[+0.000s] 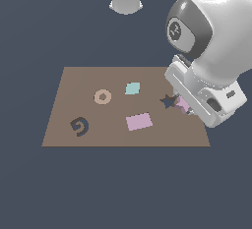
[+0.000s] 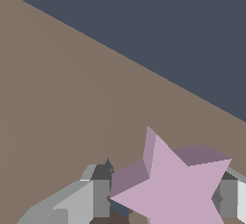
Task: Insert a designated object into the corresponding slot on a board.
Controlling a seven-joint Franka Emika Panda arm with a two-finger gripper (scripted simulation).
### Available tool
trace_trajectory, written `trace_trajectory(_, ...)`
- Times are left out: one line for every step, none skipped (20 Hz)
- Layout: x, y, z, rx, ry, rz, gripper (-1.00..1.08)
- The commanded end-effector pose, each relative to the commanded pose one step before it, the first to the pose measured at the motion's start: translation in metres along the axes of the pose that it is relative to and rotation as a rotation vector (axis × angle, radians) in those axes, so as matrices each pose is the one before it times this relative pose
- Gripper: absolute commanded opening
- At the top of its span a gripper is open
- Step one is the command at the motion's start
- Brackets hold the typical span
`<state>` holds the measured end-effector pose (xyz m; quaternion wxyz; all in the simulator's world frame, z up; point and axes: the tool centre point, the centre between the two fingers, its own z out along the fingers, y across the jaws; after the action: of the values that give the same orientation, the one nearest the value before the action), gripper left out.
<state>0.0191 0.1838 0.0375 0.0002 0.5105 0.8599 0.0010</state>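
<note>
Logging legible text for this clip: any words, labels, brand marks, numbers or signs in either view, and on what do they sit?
None can be read.
Arm joint cap: a faint pale mark, too blurred to read as a letter or logo.
Board, pink star, star slot, tan ring, pink rectangle, fingers: no lettering.

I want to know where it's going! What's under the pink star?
The star, between the pincer fingers, sits by the slot on the board. A dark sliver peeks below; the rest is covered.
</note>
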Motion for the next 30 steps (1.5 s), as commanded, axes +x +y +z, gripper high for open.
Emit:
trace_trajectory(-0.00145, -0.00518, -0.00056, -0.00038, -0.00020, -0.10246, -1.00)
trace_trajectory(-0.00053, -0.00205, -0.00014, 0.00003, 0.00002, -0.03955, -1.00)
trace_trajectory(-0.00054, -0.00205, -0.00014, 0.00003, 0.00002, -0.03937, -1.00)
trace_trajectory(-0.00054, -0.00204, -0.00014, 0.00003, 0.00002, -0.03918, -1.00)
trace_trajectory(-0.00055, -0.00203, -0.00014, 0.00004, 0.00002, -0.03900, -1.00)
trace_trajectory(-0.00055, -0.00202, -0.00013, 0.00004, 0.00002, -0.03882, -1.00)
trace_trajectory(-0.00056, -0.00201, -0.00013, 0.00005, 0.00002, -0.03863, -1.00)
trace_trajectory(-0.00057, -0.00201, -0.00013, 0.00005, 0.00002, -0.03843, -1.00)
trace_trajectory(-0.00056, -0.00197, -0.00012, 0.00005, 0.00002, -0.03763, -1.00)
trace_trajectory(-0.00055, -0.00189, -0.00012, 0.00005, 0.00002, -0.03609, -1.00)
trace_trajectory(-0.00053, -0.00181, -0.00011, 0.00006, 0.00003, -0.03457, -1.00)
trace_trajectory(-0.00051, -0.00173, -0.00011, 0.00006, 0.00003, -0.03305, -1.00)
trace_trajectory(-0.00050, -0.00166, -0.00010, 0.00006, 0.00003, -0.03156, -1.00)
trace_trajectory(-0.00048, -0.00158, -0.00009, 0.00006, 0.00003, -0.03008, -1.00)
trace_trajectory(-0.00046, -0.00150, -0.00009, 0.00006, 0.00003, -0.02864, -1.00)
trace_trajectory(-0.00045, -0.00143, -0.00008, 0.00006, 0.00003, -0.02721, -1.00)
trace_trajectory(-0.00043, -0.00136, -0.00008, 0.00006, 0.00003, -0.02580, -1.00)
trace_trajectory(-0.00041, -0.00129, -0.00007, 0.00006, 0.00003, -0.02439, -1.00)
trace_trajectory(-0.00039, -0.00121, -0.00006, 0.00006, 0.00003, -0.02300, -1.00)
trace_trajectory(-0.00037, -0.00114, -0.00006, 0.00006, 0.00004, -0.02162, -1.00)
trace_trajectory(-0.00036, -0.00107, -0.00005, 0.00006, 0.00004, -0.02024, -1.00)
trace_trajectory(-0.00034, -0.00100, -0.00005, 0.00006, 0.00004, -0.01893, -1.00)
trace_trajectory(-0.00032, -0.00093, -0.00004, 0.00005, 0.00004, -0.01763, -1.00)
trace_trajectory(-0.00030, -0.00086, -0.00004, 0.00005, 0.00004, -0.01629, -1.00)
trace_trajectory(-0.00028, -0.00079, -0.00004, 0.00005, 0.00004, -0.01495, -1.00)
trace_trajectory(-0.00026, -0.00072, -0.00003, 0.00005, 0.00004, -0.01361, -1.00)
trace_trajectory(-0.00024, -0.00065, -0.00003, 0.00004, 0.00004, -0.01227, -1.00)
trace_trajectory(-0.00022, -0.00058, -0.00002, 0.00004, 0.00004, -0.01093, -1.00)
trace_trajectory(-0.00020, -0.00050, -0.00002, 0.00004, 0.00004, -0.00961, -1.00)
trace_trajectory(-0.00017, -0.00043, -0.00001, 0.00003, 0.00004, -0.00830, -1.00)
